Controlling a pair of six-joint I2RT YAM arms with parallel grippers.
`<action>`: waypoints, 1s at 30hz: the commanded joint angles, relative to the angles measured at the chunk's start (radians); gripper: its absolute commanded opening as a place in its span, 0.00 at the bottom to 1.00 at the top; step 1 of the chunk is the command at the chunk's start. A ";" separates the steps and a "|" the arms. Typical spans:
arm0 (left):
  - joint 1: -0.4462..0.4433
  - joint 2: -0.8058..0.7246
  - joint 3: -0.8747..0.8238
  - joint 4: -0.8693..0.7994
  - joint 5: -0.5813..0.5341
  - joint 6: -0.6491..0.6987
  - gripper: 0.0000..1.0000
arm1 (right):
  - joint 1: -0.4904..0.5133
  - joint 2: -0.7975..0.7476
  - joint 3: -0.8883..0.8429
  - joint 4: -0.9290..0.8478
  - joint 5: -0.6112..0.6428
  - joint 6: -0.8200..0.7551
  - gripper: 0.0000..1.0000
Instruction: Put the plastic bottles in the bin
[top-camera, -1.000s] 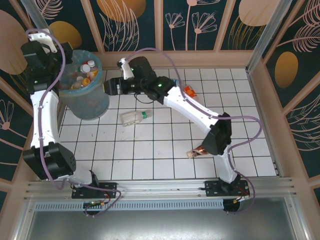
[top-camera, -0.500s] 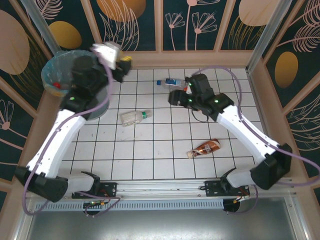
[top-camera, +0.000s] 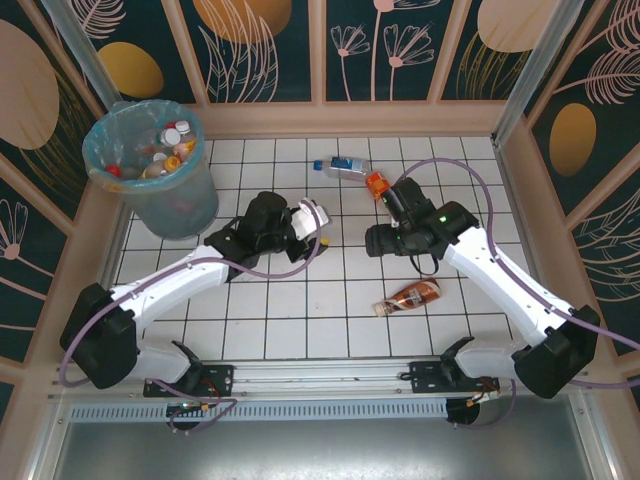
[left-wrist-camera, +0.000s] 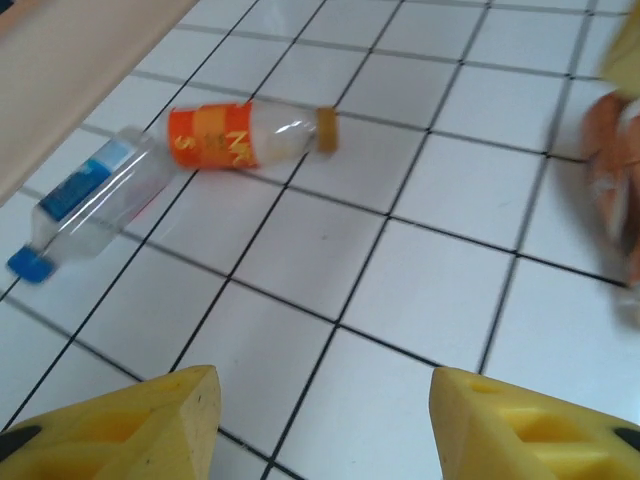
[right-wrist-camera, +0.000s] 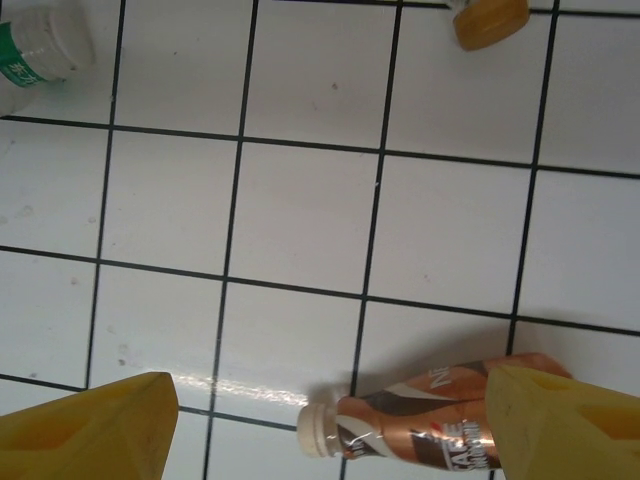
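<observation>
The bin (top-camera: 196, 190), lined with a light-blue bag, stands at the far left with several plastic bottles in it. On the tiles lie a blue-label bottle (top-camera: 345, 165) (left-wrist-camera: 88, 200), an orange-label one (top-camera: 376, 184) (left-wrist-camera: 245, 136) and a brown one (top-camera: 410, 296) (right-wrist-camera: 440, 428). A green-label bottle (right-wrist-camera: 30, 50) shows at the corner of the right wrist view. My left gripper (top-camera: 318, 235) (left-wrist-camera: 325, 420) hangs open over bare tiles. My right gripper (top-camera: 375, 240) (right-wrist-camera: 330, 430) is open above the brown bottle's white-capped neck, not touching it.
A wooden rim (top-camera: 520, 200) borders the tiled table (top-camera: 300, 310) on all sides but the near one. The two grippers face each other near the centre, about one tile apart. In the left wrist view a blurred brownish shape (left-wrist-camera: 612, 195) sits at the right edge.
My left arm has swung from the bin down to the table's middle and its jaws have opened. My right arm has pulled back from beside the bin to centre right.
</observation>
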 joint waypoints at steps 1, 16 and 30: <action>0.005 0.080 0.062 -0.050 -0.214 -0.085 0.58 | 0.003 0.033 0.015 0.004 0.064 -0.085 0.81; 0.108 0.442 0.445 -0.408 -0.184 -0.016 0.61 | 0.004 0.095 -0.061 0.123 -0.117 0.046 0.81; 0.131 0.641 0.581 -0.511 -0.209 0.050 0.60 | -0.006 0.102 -0.251 0.472 -0.302 0.156 0.77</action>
